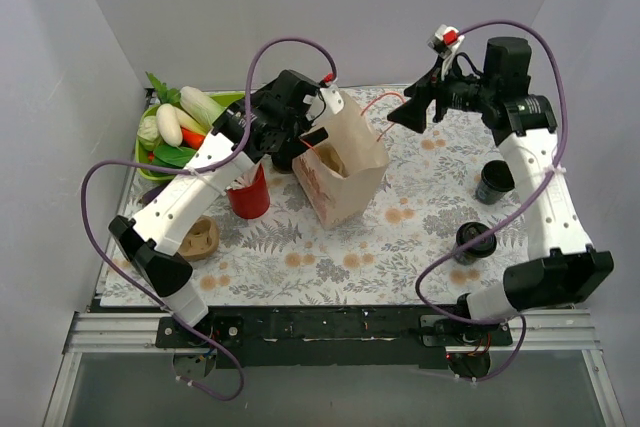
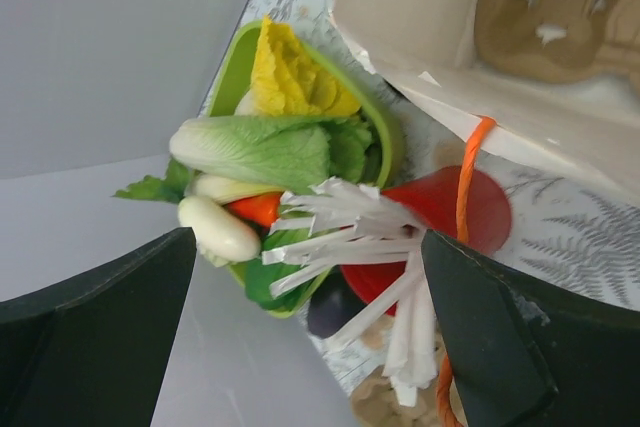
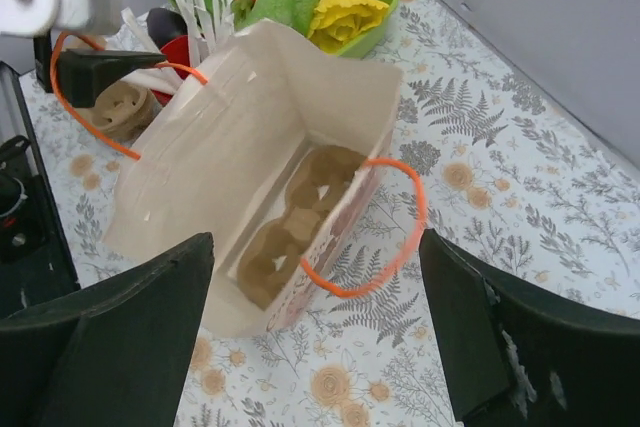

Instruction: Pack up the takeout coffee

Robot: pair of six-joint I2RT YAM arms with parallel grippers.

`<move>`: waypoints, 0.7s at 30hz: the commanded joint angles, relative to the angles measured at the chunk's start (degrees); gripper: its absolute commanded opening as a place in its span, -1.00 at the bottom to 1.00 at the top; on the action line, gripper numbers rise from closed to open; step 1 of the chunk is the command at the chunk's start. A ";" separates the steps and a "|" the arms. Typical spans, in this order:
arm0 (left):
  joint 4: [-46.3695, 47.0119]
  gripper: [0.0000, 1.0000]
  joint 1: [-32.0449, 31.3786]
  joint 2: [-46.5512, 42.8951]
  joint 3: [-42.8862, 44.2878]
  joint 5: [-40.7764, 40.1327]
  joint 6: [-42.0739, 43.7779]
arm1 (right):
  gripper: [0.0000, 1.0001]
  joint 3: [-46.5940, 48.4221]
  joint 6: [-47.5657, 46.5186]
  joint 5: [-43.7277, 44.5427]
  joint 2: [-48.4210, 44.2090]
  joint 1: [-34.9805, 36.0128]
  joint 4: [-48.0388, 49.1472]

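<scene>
While hovering at the open paper bag, with left gripper and right gripper both spread, clamping nothing: bag readied, probably. Next: grip bag with both grippers, at its top and handle.

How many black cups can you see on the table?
2. The far cup stands near the right edge of the table. The near cup stands just in front of it, closer to the arm bases. More may be hidden from view.
</scene>
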 commanded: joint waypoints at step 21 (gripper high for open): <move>24.99 0.97 -0.35 -6.85 -8.81 15.09 -13.39 | 0.39 -21.34 -1.69 11.01 -13.55 25.19 17.73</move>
